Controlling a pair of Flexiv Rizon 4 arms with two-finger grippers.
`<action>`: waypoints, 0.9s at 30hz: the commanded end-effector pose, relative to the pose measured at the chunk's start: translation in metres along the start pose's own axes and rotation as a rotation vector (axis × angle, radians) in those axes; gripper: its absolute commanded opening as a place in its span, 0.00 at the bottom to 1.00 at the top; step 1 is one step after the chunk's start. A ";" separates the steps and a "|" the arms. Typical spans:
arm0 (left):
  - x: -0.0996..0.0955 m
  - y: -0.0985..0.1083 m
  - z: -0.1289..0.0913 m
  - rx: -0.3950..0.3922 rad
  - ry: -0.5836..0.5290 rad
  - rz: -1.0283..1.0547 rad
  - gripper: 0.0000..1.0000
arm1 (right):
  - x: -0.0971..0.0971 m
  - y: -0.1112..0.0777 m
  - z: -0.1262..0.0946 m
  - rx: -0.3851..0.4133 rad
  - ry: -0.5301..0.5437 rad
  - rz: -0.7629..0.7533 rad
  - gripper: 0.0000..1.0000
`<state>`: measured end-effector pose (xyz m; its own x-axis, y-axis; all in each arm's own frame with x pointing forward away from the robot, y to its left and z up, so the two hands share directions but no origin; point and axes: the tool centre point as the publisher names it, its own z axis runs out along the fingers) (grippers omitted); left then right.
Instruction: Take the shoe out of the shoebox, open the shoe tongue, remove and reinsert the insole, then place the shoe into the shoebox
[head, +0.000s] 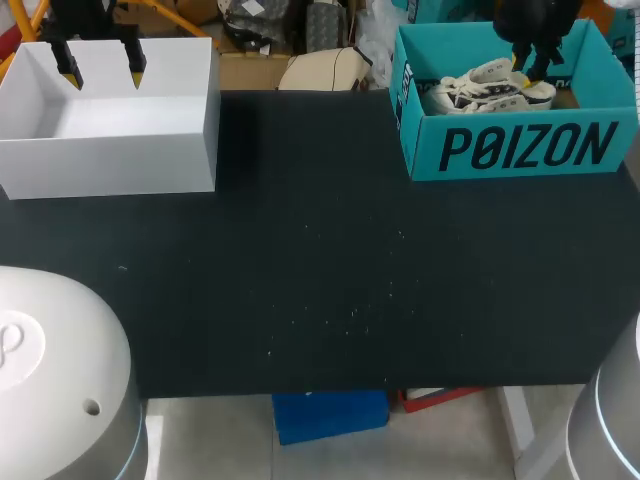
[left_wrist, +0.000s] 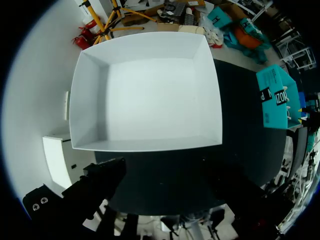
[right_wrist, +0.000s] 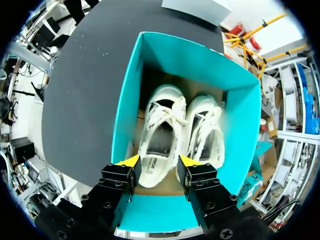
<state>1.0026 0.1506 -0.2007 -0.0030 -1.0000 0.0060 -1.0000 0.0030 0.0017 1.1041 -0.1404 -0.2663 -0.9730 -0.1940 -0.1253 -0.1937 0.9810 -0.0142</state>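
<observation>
Here we go: the teal shoebox (head: 515, 150) sits in the upper right of the head view, at the far edge of the dark table (head: 320, 260). My right gripper (right_wrist: 157, 162) hangs inside its mouth, pointing straight down from an arm that comes in at the top right corner. The claw is only partly open and has hold of nothing. In the wrist view its yellow fingertips (right_wrist: 131, 161) stand either side of the heel of the shoe (right_wrist: 160, 132), which lies on the box floor with its toe pointing away from me. I can't tell whether the tips are brushing it yet.

A second shoe (right_wrist: 206, 132) lies just beside it, so one finger has to slide down a narrow gap between the two.

My read on handling: this should be light, with a soft fabric upper that will buckle if I pinch it mid-body. The rubbery sole and heel cup look like the stiff parts, so I'd take it across the heel, low near the sole. The laces (right_wrist: 170, 117) lie loose and could snag on a finger or drag on the neighbour.

Over in the upper left of the head view, my left gripper (head: 100, 68) is poised above the open white box (head: 110, 150). Its fingers point down with the tips wide apart, empty.
</observation>
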 end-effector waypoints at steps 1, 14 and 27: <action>0.001 0.000 -0.001 -0.002 -0.004 -0.002 1.00 | -0.016 0.000 0.018 -0.002 0.031 0.006 0.43; 0.001 0.000 -0.001 -0.002 -0.004 -0.002 1.00 | -0.026 0.003 0.064 -0.030 0.052 0.029 0.41; 0.001 0.000 -0.001 -0.002 -0.004 -0.002 1.00 | -0.027 0.001 0.106 -0.048 0.081 0.060 0.37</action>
<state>1.0026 0.1506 -0.2007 -0.0030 -1.0000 0.0060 -1.0000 0.0030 0.0017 1.1342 -0.1349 -0.3584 -0.9889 -0.1381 -0.0547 -0.1402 0.9895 0.0355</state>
